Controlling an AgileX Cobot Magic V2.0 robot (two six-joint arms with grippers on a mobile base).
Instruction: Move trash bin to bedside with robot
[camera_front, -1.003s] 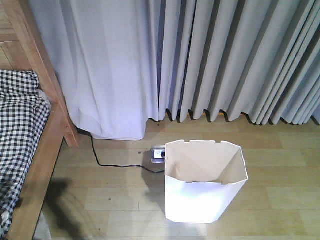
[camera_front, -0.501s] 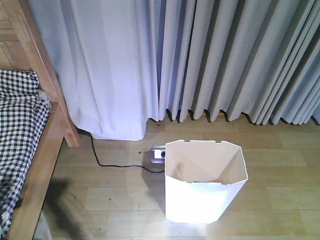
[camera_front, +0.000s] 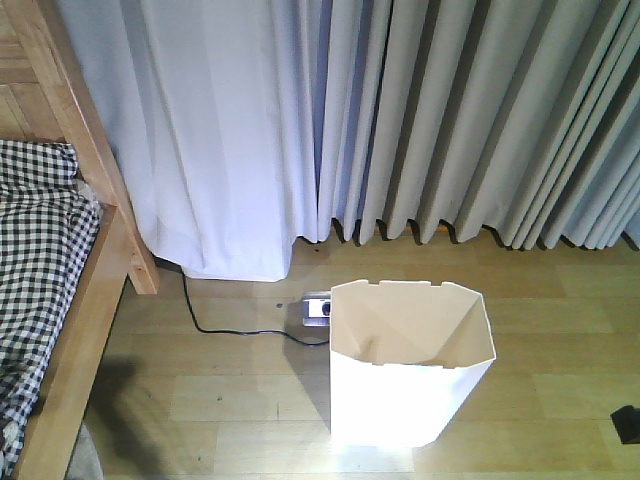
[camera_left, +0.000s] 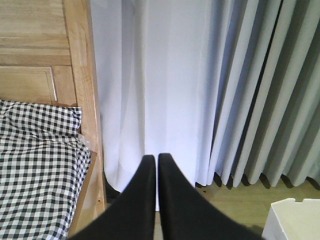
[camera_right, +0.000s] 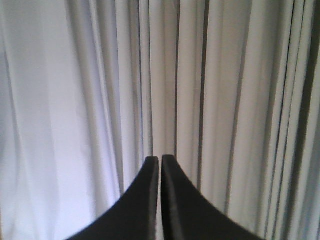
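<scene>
Standing upright at lower centre of the front view, white trash bin (camera_front: 411, 375) on wooden floor (camera_front: 230, 400), well apart from bed (camera_front: 45, 290) at left edge, grey curtains (camera_front: 400, 120) behind, left claw (camera_left: 155, 161) fingers together, right claw (camera_right: 160, 161) fingers together, both holding nothing.

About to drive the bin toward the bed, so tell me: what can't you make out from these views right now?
- Trash bin: in the left wrist view only a rim corner shows.
- Power strip: partly behind the bin's rim.
- Bed: cropped at the left edge.
- Dark shape at the front view's right edge: too cropped to identify.
- Neither wrist view shows the bin's sides.
</scene>
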